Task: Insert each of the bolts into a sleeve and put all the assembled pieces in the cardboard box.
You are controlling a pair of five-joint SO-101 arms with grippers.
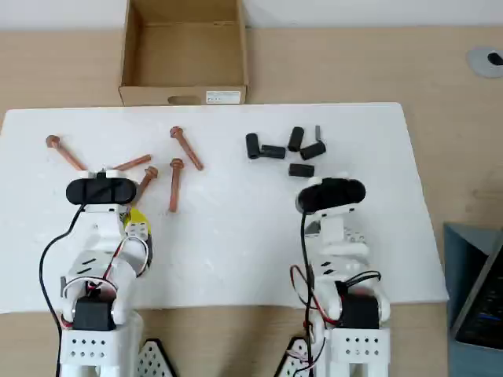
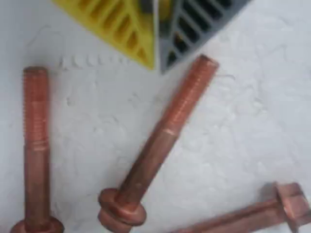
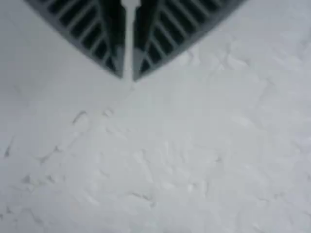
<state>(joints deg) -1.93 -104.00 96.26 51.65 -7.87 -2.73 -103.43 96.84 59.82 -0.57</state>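
**Ana:** Where do the bolts lie?

**Ben:** Five copper bolts (image 1: 174, 184) lie loose on the left half of the white sheet (image 1: 236, 236) that covers the bench (image 1: 448, 118). The left wrist view has three of them close up on the sheet, heads pointing away from the left hand (image 2: 156, 65).

**Ana:** Is that hand gripping one?

**Ben:** No. It is clenched on nothing, its yellow side and grey side meeting at the tip. It sits low over the sheet, near the threaded end of the middle bolt (image 2: 160, 145) but apart from it.

**Ana:** And the sleeves?

**Ben:** Five black sleeves (image 1: 273, 151) lie bunched right of the sheet's middle, just ahead of the right arm (image 1: 346, 259) and well apart from the bolts. Two of them touch.

**Ana:** The right hand?

**Ben:** The right hand (image 3: 127, 75) is clenched too, with only a sliver between its grey tips, over bare sheet.

**Ana:** The box?

**Ben:** The cardboard box (image 1: 182, 96) stands open-topped on the bench, just beyond the sheet's far edge.
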